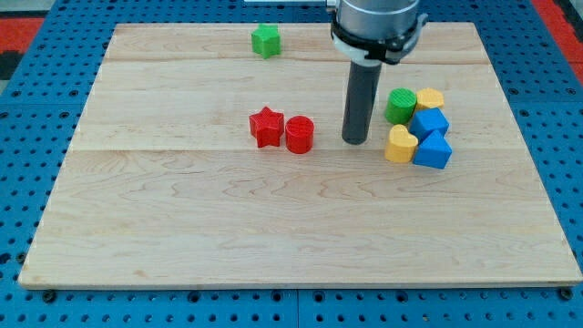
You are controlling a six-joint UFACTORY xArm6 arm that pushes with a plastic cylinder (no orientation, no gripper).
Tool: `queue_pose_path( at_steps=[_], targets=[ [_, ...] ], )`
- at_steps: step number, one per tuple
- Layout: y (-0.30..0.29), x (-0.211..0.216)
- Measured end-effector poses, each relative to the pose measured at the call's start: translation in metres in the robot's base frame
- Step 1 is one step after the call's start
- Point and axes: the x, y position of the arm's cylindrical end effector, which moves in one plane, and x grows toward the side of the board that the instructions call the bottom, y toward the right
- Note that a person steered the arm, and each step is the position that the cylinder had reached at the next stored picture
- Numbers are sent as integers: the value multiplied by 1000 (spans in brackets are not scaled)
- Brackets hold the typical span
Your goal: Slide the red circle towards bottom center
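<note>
The red circle lies on the wooden board, just above the middle, touching a red star on its left. My tip rests on the board to the right of the red circle, a short gap away. The tip stands between the red circle and the cluster of blocks at the right.
A green block sits near the view's top. At the right is a tight cluster: a green circle, a yellow block, a blue block, a yellow heart and a blue triangle.
</note>
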Motion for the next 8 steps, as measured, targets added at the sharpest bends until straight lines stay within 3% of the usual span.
queue_pose_path(
  at_steps=[1,2,4,7,8],
  targets=[
    [-33,3],
    [-33,-41],
    [-63,-57],
    [-63,73],
    [-14,80]
  ],
)
